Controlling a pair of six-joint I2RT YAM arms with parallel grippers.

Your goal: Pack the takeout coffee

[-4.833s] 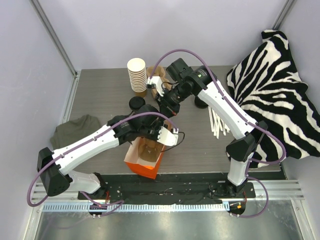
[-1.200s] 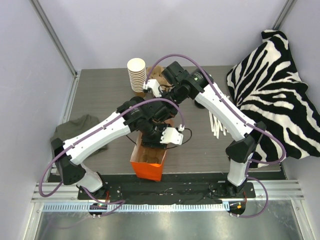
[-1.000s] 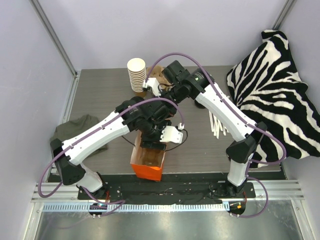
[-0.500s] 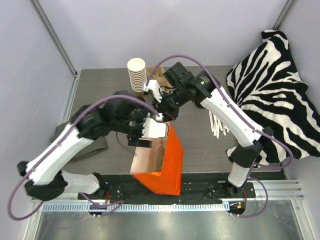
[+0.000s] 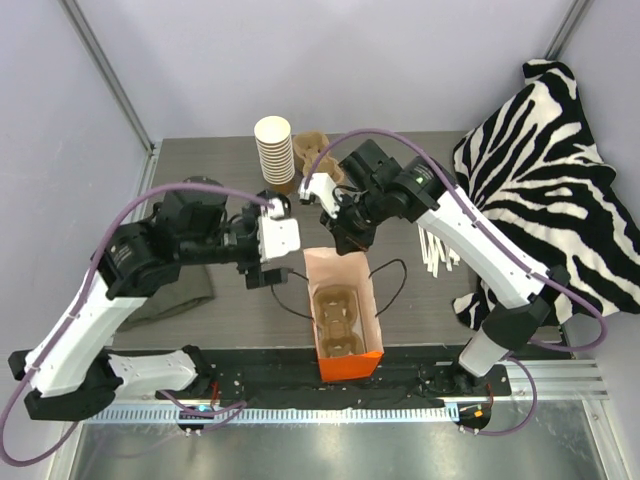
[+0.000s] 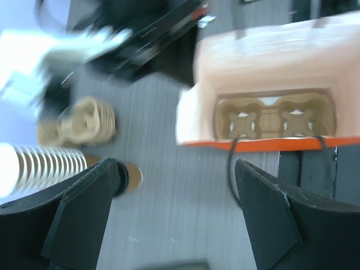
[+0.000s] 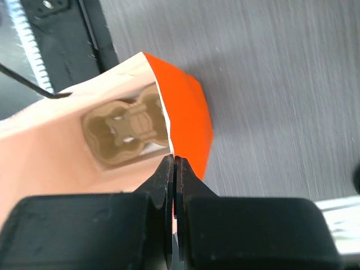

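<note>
Bag-opening step, by the look of it, with the carrier already loaded; orange paper bag (image 5: 352, 362) upright and gaping at 6 o'clock on the table (image 5: 200, 175), pinched by the right claw (image 7: 173, 163), clenched flat on the thin rim at the bag's 12 o'clock edge; left claw (image 6: 174, 166) released, spread wide with nothing between, hovering at the bag's 10 o'clock.

Takeout coffee (image 5: 281, 205) standing on the table at roughly 11 o'clock from the bag, just at 6 o'clock of the stack of cups (image 5: 273, 150), untouched.

Next, probably: swing the spread claw over to the cup; close on the paper body below the lid; keep it upright; lower into a well of the carrier (image 5: 338, 318) at the bag's bottom.

Bag bright orange outside, pale peach inside, thin and flimsy; carrier moulded pulp, matte tan, with round wells; cup brown paper, tapered, capped by a smooth round black plastic lid; table grey wood-grain.
</note>
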